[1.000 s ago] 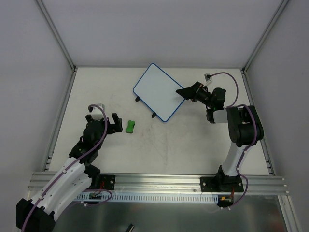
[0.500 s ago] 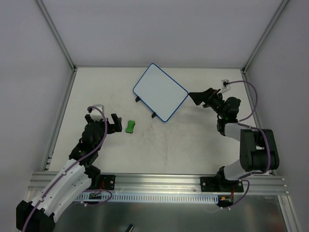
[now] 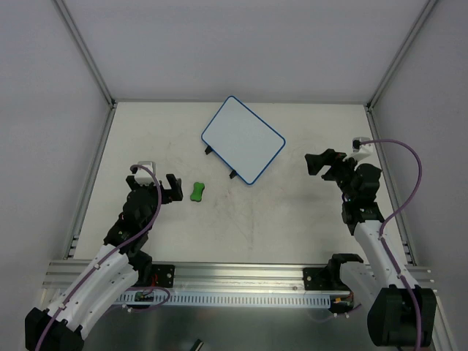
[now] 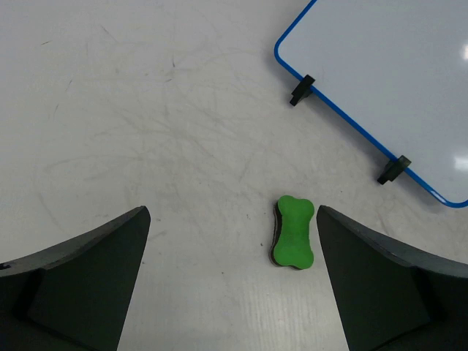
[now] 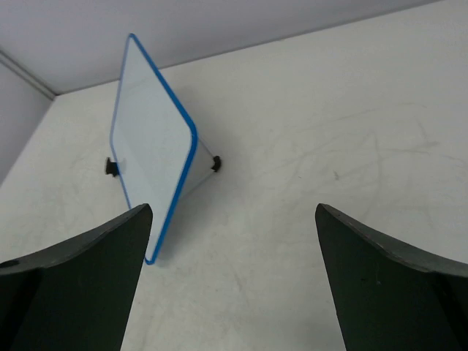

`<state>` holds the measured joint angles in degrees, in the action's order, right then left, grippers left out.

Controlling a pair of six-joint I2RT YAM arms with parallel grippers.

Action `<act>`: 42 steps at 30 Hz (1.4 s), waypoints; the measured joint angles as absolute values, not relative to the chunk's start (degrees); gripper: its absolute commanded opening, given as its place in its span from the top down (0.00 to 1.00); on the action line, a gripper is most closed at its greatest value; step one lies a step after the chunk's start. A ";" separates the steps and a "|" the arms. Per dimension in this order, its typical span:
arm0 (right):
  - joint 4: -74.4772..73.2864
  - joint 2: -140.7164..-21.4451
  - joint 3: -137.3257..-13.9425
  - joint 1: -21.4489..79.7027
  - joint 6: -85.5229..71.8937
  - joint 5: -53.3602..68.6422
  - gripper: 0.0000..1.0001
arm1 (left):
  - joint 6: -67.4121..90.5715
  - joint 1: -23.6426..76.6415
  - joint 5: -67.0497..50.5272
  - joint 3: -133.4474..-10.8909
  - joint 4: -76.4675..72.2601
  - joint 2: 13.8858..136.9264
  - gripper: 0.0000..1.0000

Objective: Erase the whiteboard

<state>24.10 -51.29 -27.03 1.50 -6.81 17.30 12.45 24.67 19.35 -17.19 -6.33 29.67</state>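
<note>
The whiteboard (image 3: 242, 139), white with a thin blue rim and small black feet, stands tilted at the back middle of the table; I see no marks on it. It also shows in the left wrist view (image 4: 380, 80) and edge-on in the right wrist view (image 5: 150, 146). A small green bone-shaped eraser (image 3: 197, 191) lies on the table left of the board, and shows in the left wrist view (image 4: 294, 232). My left gripper (image 3: 170, 188) is open and empty, just left of the eraser. My right gripper (image 3: 322, 162) is open and empty, right of the board and apart from it.
The white tabletop (image 3: 256, 219) is scuffed with faint marks. White walls with aluminium frame posts (image 3: 84, 47) enclose the back and sides. An aluminium rail (image 3: 241, 274) runs along the near edge with both arm bases.
My right gripper has pulled away from the whiteboard's right corner, moving right and toward the near edge. The left arm has drawn back slightly. The board and eraser have not moved.
</note>
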 measured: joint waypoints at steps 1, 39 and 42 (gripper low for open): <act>21.32 -49.41 -27.03 1.41 -5.65 15.46 0.01 | 12.21 24.67 20.03 -17.06 -6.42 30.11 0.01; 11.07 -29.56 -11.05 1.10 0.62 -13.56 0.01 | -0.97 24.64 21.93 -2.87 -26.30 25.17 0.01; 8.49 -32.18 -13.82 1.10 -0.86 -15.09 0.01 | -0.93 24.64 21.93 -2.85 -26.26 25.19 0.01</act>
<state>8.49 -32.18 -13.82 1.10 -0.86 -15.09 -0.93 24.64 21.93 -2.85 -26.26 25.19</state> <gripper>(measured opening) 0.988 0.990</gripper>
